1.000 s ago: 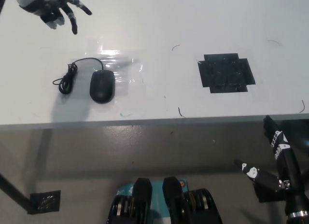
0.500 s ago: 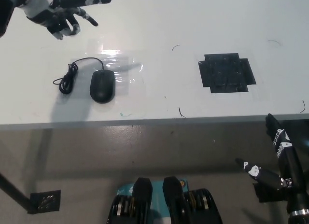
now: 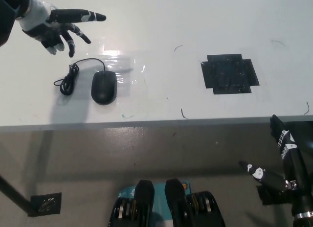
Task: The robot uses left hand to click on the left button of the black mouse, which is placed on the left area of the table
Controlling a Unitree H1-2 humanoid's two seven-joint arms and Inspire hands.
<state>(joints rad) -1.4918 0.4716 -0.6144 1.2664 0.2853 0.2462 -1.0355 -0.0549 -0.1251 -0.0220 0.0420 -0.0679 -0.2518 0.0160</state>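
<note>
The black mouse (image 3: 103,86) lies on the left part of the white table (image 3: 161,31), its coiled cable (image 3: 68,79) to its left. My left hand (image 3: 55,25) hovers at the far upper left, above and left of the mouse, apart from it. It is open, one finger stretched out to the right and the others spread downward. My black right hand (image 3: 283,161) rests below the table's front edge at the lower right, open and holding nothing.
A black taped square (image 3: 228,73) marks the right part of the table. A shiny clear patch (image 3: 120,65) lies around the mouse. The table's front edge (image 3: 156,123) runs across the middle of the picture, with grey floor below.
My left hand has come lower and a little nearer the mouse, with one finger now stretched out sideways. The mouse and the right hand stay where they were.
</note>
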